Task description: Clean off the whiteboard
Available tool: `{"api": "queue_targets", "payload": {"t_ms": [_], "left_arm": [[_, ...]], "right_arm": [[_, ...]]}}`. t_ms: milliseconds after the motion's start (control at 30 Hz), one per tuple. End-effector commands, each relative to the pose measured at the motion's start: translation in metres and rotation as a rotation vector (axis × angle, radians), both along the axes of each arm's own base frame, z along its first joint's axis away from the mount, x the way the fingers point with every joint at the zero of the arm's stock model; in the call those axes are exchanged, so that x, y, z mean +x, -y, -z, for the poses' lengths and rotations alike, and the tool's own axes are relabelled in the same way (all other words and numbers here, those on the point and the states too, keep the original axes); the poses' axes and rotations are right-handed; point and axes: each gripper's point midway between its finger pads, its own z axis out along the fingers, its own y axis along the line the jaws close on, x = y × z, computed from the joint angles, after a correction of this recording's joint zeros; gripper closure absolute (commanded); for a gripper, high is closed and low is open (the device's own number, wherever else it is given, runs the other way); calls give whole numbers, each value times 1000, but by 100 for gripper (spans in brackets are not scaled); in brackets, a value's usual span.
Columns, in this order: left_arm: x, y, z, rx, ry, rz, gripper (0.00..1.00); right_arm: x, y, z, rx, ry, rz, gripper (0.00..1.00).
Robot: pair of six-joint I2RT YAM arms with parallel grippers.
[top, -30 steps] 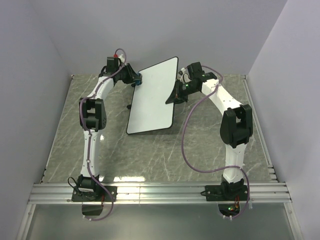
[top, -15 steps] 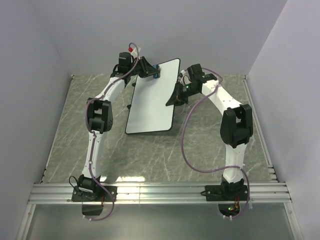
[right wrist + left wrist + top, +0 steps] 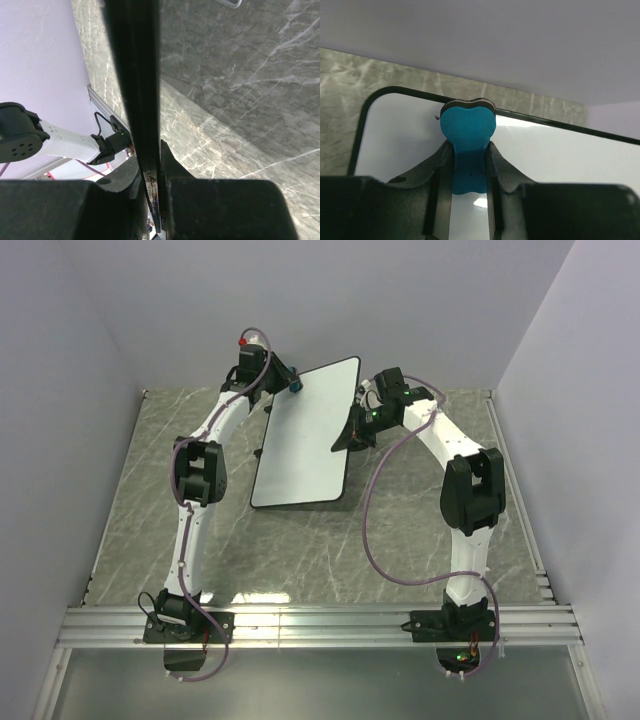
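The whiteboard [image 3: 305, 435] is held tilted over the marble-patterned table [image 3: 300, 550]. Its near edge is low by the tabletop and its far edge is raised toward the back wall [image 3: 330, 300].

From the overhead view, the right gripper [image 3: 350, 435] is seen at the middle of the board's right edge, so the board lies to that gripper's left. Farther back, the left gripper [image 3: 290, 383] is placed at the board's far left corner. The board stretches away from it toward the near side and the right.

The clamp is settled by the right wrist view alone. There the board's thin black rim is seen edge-on, pinched between the two dark fingers [image 3: 167, 165], which are closed on it. The white face cannot be seen from there.

The left wrist view shows what the overhead view barely resolves. A blue eraser [image 3: 468, 130], heart-shaped at its tip with a dark backing layer, is gripped tight between the left fingers [image 3: 440, 165]. Its tip is set against the board's black rim at the far edge. Whether it presses on the surface cannot be told. The board face is seen as plain white in both that view and the overhead one.

One whiteboard, one eraser, two arms and two grippers are counted.
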Motion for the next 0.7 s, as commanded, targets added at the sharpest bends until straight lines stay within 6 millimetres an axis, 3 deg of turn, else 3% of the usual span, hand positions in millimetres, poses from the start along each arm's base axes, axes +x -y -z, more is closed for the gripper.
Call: {"api": "queue_targets", "payload": {"t_ms": [0, 133, 233, 367, 467, 500, 667], "left_arm": [[-9, -14, 67, 130, -144, -65, 100], [-15, -14, 64, 144, -143, -28, 100], [-22, -8, 48, 111, -118, 30, 100], [-45, 24, 8, 22, -51, 212, 100], [-63, 41, -3, 11, -18, 294, 100], [-71, 48, 1, 4, -34, 319, 100], [-82, 65, -15, -27, -8, 369, 100]], "right_arm": [[-75, 23, 86, -330, -265, -134, 100], [-76, 22, 87, -339, -260, -144, 100], [-79, 19, 88, -345, -256, -158, 100], [-80, 18, 88, -345, -245, -162, 100], [-81, 17, 89, -341, -244, -160, 100], [-82, 18, 89, -339, -241, -160, 100], [-87, 19, 91, -333, -239, -155, 100]]}}
